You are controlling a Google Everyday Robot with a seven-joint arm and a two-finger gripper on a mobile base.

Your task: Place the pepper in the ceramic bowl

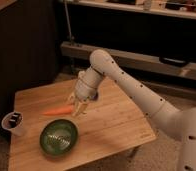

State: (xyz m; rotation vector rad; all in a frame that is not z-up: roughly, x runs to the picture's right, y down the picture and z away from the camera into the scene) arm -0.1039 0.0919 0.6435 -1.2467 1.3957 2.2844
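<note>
Tool (79,107) grasping pepper (58,111) by thick end above table (116,125); fingertips partly hidden; bowl (59,137) below.

Dim warm light, soft blur; gripper (79,107) over table.

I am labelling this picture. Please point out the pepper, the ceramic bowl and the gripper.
pepper (56,112), camera view, middle of its orange body
ceramic bowl (45,145), camera view, left rim
gripper (78,110), camera view, at its fingertips beside the pepper's thick end
</note>
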